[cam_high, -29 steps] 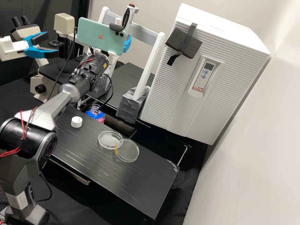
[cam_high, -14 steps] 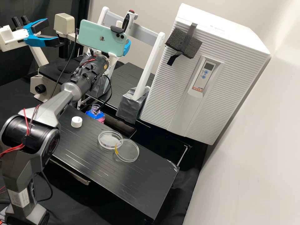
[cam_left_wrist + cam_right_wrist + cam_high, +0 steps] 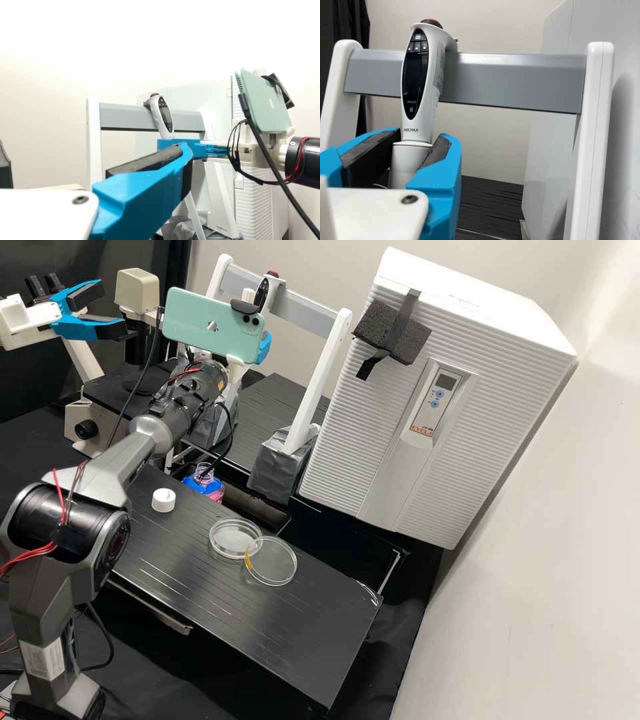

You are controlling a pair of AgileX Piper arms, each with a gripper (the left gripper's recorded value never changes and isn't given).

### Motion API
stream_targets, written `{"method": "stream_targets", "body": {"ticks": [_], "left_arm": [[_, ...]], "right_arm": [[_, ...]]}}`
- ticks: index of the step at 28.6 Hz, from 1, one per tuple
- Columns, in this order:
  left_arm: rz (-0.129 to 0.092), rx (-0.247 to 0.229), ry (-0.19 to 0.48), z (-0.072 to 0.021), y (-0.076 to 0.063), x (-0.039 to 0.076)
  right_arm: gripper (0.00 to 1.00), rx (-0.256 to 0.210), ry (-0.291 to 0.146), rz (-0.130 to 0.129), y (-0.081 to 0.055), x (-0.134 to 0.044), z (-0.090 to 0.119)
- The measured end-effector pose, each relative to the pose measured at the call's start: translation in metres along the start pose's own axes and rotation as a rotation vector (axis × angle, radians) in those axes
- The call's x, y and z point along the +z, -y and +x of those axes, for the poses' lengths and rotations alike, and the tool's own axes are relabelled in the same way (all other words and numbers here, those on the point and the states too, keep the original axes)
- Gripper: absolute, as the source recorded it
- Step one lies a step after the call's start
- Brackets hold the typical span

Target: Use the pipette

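**Change.** The pipette [image 3: 420,80] sits lower than a second ago. Its red-capped head stood well above the rack crossbar [image 3: 520,82] and is now level with it, close against the grey bar. The right gripper [image 3: 417,139] has come down with it, and the phone [image 3: 212,323] clipped on that wrist has dropped and shifted a little. The right jaws are clamped on the pipette's white body just under the display, a black pad on either side. The left gripper [image 3: 110,305] rose early in that second and has held since, high over the microscope [image 3: 87,420], jaws apart with nothing between them.

**Reading.** The pipette is in the right arm's grip at the rack, not over the worktop [image 3: 267,627]. Judging by the descent, it is either being seated on the bar or eased past it. No liquid step has begun. The uncapped bottle [image 3: 208,485] of pink liquid, its white cap [image 3: 163,500] and the two petri dishes [image 3: 233,537] lie well below, apart from both grippers.

**Not resolved.**
- The pipette's lower shaft is hidden behind the jaws and, in the high view, behind the phone, so I cannot tell whether a tip is fitted.
- I cannot tell whether its finger hook rests on the crossbar or only lies beside it.
- The bottle is partly screened by a cable.
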Motion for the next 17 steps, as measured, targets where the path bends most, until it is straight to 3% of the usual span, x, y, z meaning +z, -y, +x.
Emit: {"method": "stream_targets", "body": {"ticks": [3,4,14,17], "left_arm": [[0.000,0.000,0.000,0.0000,0.000,0.000],[0.000,0.000,0.000,0.0000,0.000,0.000],[-0.002,-0.005,-0.003,-0.0006,0.001,0.000],[-0.026,-0.008,-0.020,-0.0028,0.005,-0.001]], "right_arm": [[0.00,0.004,0.001,-0.001,0.002,0.002,0.002],[1.00,0.008,0.000,-0.001,0.002,0.003,0.002],[1.00,0.032,-0.004,0.010,0.010,0.005,0.002],[1.00,0.037,0.000,0.008,0.014,0.009,0.001]]}}
